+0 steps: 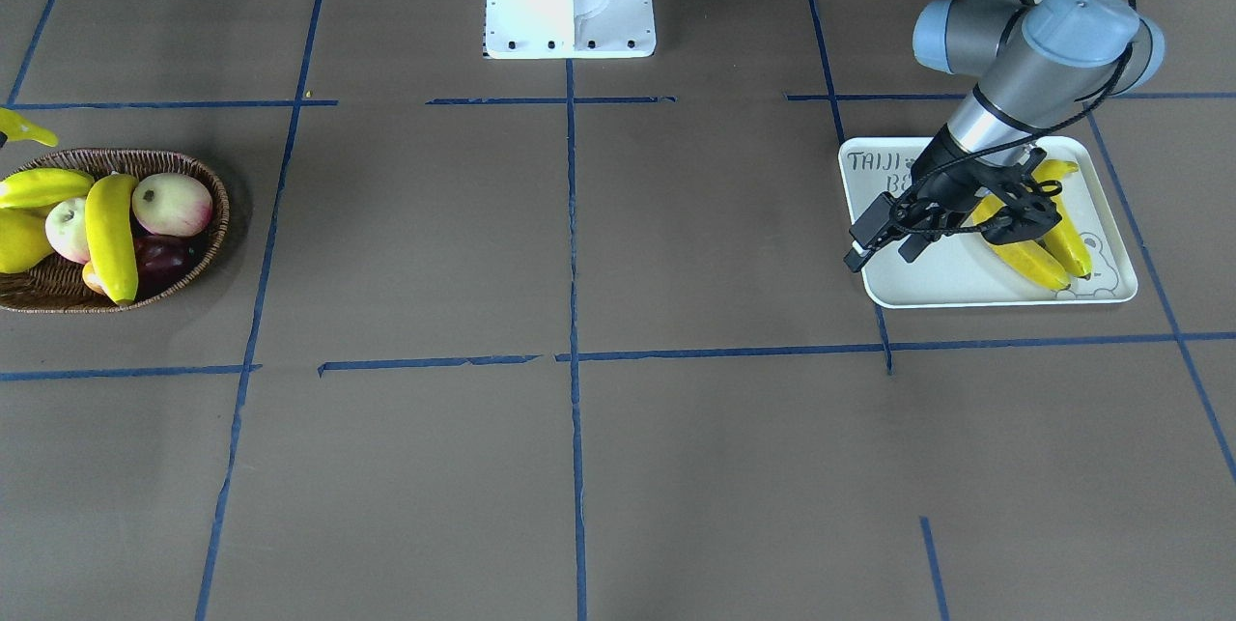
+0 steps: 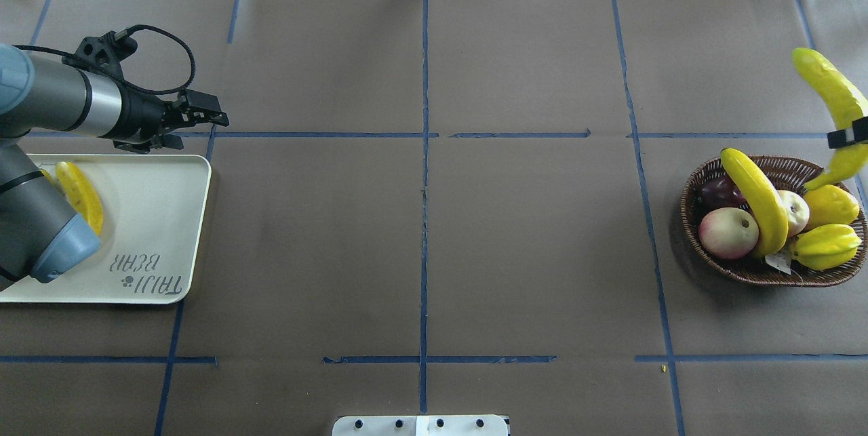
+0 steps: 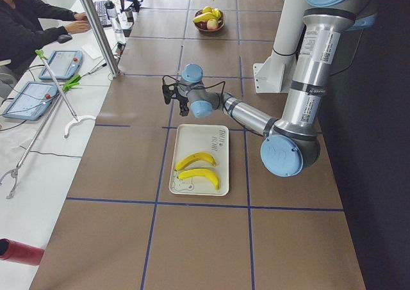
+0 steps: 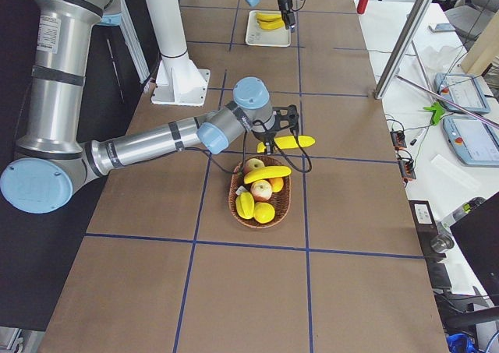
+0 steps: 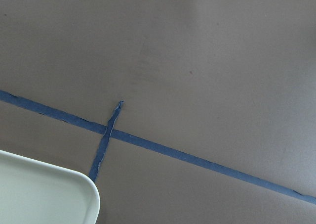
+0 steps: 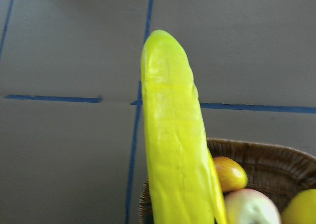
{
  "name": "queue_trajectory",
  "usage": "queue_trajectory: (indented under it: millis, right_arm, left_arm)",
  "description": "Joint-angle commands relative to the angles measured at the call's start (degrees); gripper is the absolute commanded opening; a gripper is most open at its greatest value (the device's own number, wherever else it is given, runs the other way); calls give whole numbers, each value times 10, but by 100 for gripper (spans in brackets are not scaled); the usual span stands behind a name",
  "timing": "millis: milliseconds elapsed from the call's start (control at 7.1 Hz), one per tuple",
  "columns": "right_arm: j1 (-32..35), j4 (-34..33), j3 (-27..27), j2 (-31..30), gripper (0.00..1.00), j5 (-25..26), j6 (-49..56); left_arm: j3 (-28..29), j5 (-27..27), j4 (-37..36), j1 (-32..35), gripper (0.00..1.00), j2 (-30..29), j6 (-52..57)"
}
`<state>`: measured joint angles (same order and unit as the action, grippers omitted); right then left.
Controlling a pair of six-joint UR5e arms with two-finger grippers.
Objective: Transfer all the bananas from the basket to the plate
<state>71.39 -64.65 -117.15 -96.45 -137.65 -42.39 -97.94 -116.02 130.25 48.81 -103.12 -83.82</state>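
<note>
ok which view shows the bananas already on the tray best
Exterior left: both bananas lie unobstructed on the white tray. In the front-facing view the left gripper covers part of them; overhead, the left arm hides most; exterior right shows them far and small; the left wrist view catches only a tray corner.

A robotics lab: tape-gridded table [image 2: 529, 232], teach pendants [image 3: 61, 64], a person [image 3: 25, 21] at a side bench.
</note>
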Motion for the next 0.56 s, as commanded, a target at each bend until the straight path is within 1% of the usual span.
queue_trajectory:
  millis: [0,141,282,422]
  right_arm:
    - [-126,7,22,161,1,70,-233]
    - [-211,7,18,220,1,154,-326]
    - [-302,8,11,245,1,259,-390]
    - [-374,8,6,264,1,346,-407]
  left_arm:
    - [2,0,0,-11,100,-25,-34]
    - [0,-2,4,-12,100,-41,-68]
    - [-1,-3,8,-13,100,-68,-107]
    - [-1,-3,8,-28,100,-102,-149]
